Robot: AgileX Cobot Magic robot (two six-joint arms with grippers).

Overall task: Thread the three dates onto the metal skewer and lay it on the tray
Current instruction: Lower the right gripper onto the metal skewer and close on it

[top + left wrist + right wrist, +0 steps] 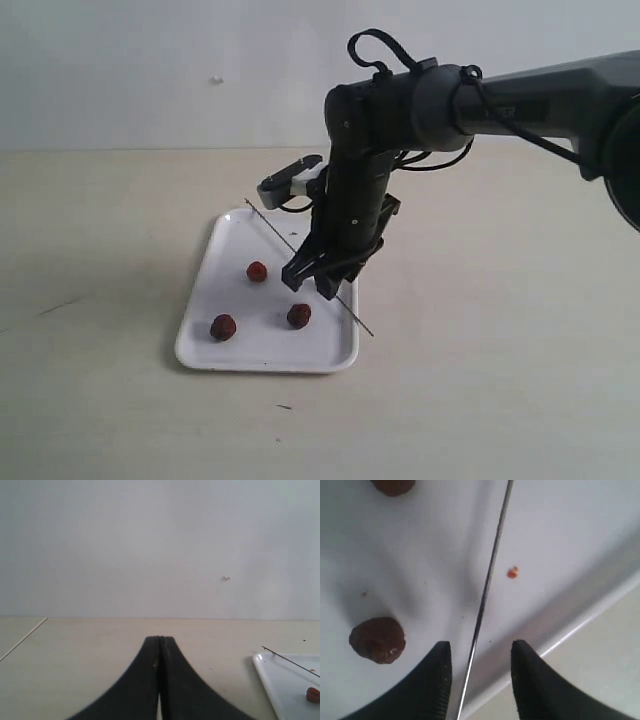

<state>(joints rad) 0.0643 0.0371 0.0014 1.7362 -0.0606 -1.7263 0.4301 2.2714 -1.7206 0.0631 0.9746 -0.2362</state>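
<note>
The white tray [238,243] lies on the table with three dates on it: one toward the back [257,271], one at the front left [223,327] and one at the front right [299,315]. The metal skewer [268,224] runs slantwise across the tray, and one end passes over the right rim onto the table. My right gripper [312,288] hangs open just above the tray. In the right wrist view the skewer [487,580] passes between its fingers, apart from both, with a date [377,640] beside one finger. My left gripper [160,639] is shut on nothing, high over bare table beside the tray [280,685].
The beige tabletop [500,330] surrounds the tray, and a pale wall stands behind it. A tiny red crumb [512,572] lies on the tray next to the skewer. The right arm [520,100] reaches in from the upper right. The left arm is outside the exterior view.
</note>
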